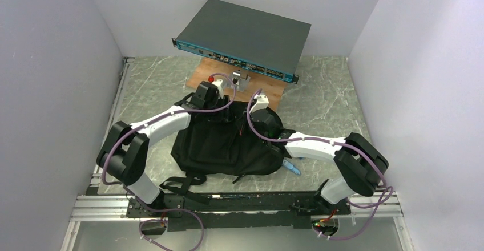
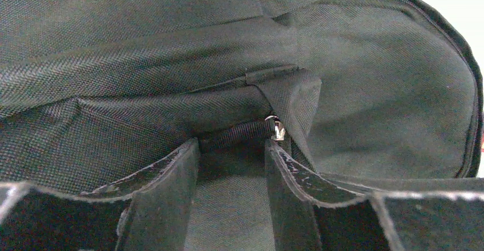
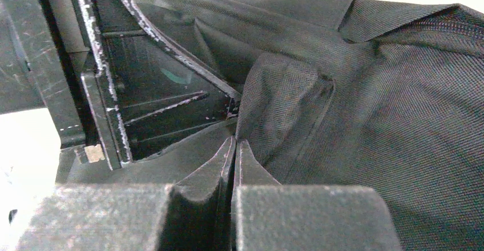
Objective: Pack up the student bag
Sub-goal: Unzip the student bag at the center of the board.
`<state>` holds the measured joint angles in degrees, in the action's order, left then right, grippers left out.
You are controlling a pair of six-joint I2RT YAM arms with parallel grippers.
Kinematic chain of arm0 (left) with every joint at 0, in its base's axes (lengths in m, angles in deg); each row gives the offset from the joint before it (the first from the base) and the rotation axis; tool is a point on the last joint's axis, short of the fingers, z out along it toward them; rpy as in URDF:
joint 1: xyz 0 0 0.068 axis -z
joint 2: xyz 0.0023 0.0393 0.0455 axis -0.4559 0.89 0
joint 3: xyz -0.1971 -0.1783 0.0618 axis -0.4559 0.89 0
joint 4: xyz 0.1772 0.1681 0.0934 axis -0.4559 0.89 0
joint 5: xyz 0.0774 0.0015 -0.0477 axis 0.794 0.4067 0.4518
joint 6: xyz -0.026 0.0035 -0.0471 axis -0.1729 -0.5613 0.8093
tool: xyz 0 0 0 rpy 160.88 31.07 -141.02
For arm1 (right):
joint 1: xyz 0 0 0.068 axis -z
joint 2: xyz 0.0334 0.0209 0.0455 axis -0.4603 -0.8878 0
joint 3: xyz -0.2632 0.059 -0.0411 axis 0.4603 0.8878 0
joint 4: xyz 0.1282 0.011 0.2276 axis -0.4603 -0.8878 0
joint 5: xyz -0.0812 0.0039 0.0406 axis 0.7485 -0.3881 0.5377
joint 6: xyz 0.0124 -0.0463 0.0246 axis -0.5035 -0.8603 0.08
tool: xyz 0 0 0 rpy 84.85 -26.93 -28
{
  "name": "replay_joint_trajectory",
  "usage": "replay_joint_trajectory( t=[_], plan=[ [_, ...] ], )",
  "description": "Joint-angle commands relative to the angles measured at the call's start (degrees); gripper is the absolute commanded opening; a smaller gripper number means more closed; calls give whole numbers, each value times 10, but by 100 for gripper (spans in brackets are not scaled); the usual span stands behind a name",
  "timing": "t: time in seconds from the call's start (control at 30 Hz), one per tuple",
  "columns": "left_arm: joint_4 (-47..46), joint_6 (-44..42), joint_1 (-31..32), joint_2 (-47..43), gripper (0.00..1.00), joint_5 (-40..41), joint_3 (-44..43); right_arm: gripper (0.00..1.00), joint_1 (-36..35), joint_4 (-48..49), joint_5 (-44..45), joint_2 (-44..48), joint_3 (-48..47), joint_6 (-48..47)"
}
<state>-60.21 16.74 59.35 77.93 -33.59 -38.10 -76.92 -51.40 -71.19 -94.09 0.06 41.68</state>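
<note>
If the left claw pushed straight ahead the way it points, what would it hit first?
Probably the zipper on the student bag, right ahead of the open left claw; depth is unclear.

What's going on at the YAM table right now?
Both arms are reaching to the far edge of the black student bag, which lies mid-table. The left pincer is open, with a zipper just ahead of it. The right pincer is shut against a fold of the bag's fabric; whether it pinches any is unclear.
</note>
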Motion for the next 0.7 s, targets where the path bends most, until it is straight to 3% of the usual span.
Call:
replay_joint_trajectory(
  t=[0.0, 0.07, 0.2, 0.33, 0.67],
  plan=[
    [-35, -6, -1, 26, 52, 8, -28, 0, 2, 32, -6, 25, -6, -12],
    [-38, -9, -1, 33, 50, -3, -31, 0, 2, 32, -3, 25, -6, -13],
    [-69, -16, -1, 22, 19, -43, -15, 0, 4, 27, 2, 27, -6, -18],
    [-104, -19, -1, -17, 0, -43, 19, 0, 7, 28, 7, 31, 0, -19],
    [-158, -1, -1, -182, 0, -54, 152, 0, 19, 28, 20, 39, 18, -17]
  ],
)
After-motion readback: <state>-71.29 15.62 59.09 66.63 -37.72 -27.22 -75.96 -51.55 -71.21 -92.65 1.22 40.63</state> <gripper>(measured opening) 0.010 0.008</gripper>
